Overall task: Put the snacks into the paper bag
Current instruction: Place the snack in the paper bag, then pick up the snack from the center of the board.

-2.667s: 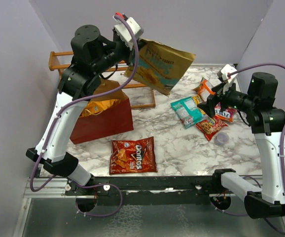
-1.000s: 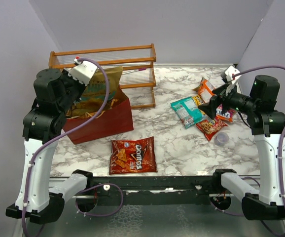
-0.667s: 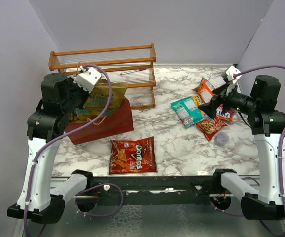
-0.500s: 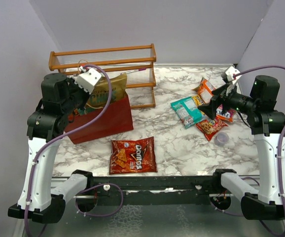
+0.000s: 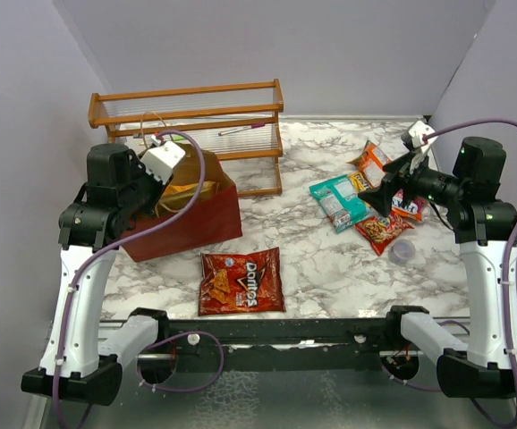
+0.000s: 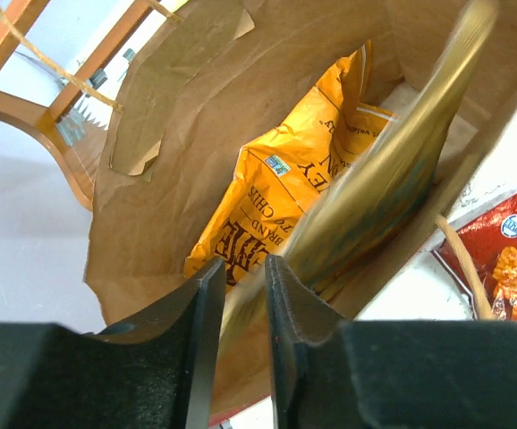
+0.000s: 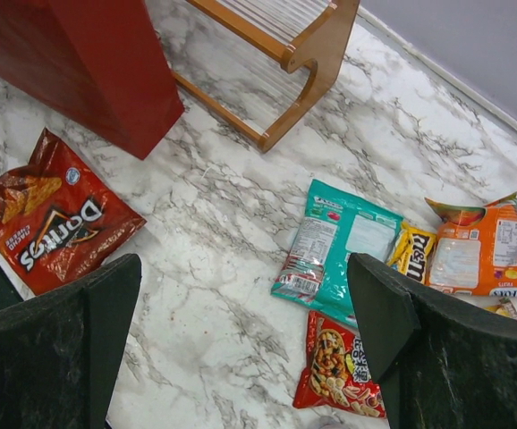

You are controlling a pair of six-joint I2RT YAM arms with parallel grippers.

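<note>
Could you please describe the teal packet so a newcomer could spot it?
Start at the wooden rack at the back of the table. Right of it lies a cluster of small packets. The teal packet is leftmost, the only blue-green one among orange and red neighbours.

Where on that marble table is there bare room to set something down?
Widest bare marble: between the Doritos bag, the teal packet and the wooden rack. Another strip lies at the back, between rack and orange packet. Crowded: the right side, where packets overlap beside the purple cup.
</note>
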